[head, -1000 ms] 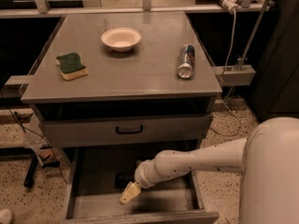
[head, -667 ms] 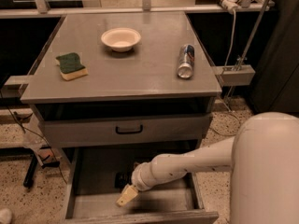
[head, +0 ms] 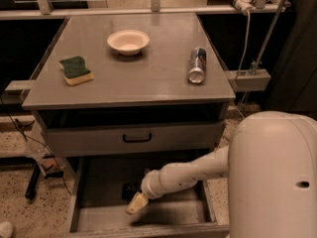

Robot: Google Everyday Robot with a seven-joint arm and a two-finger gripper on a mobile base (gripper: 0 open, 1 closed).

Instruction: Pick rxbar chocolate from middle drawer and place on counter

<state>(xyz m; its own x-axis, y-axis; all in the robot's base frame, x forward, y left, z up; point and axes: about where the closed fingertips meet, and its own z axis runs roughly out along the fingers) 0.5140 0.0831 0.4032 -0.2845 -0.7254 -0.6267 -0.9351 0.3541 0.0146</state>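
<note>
The rxbar chocolate (head: 129, 189) is a small black bar lying on the floor of the open middle drawer (head: 171, 213), left of centre and partly hidden by my arm. My gripper (head: 137, 203) reaches down into the drawer from the right and sits just in front of and slightly right of the bar, close above the drawer floor. The counter (head: 143, 78) is the flat grey top of the cabinet above.
On the counter are a green-and-yellow sponge (head: 76, 70) at the left, a white bowl (head: 128, 41) at the back and a can (head: 197, 65) lying at the right. A shut drawer front with a black handle (head: 136, 138) is above the open drawer. My white body (head: 275, 177) fills the lower right.
My arm has shifted a little to the left inside the drawer, and the gripper now sits closer to the black bar. The things on the counter have not moved.
</note>
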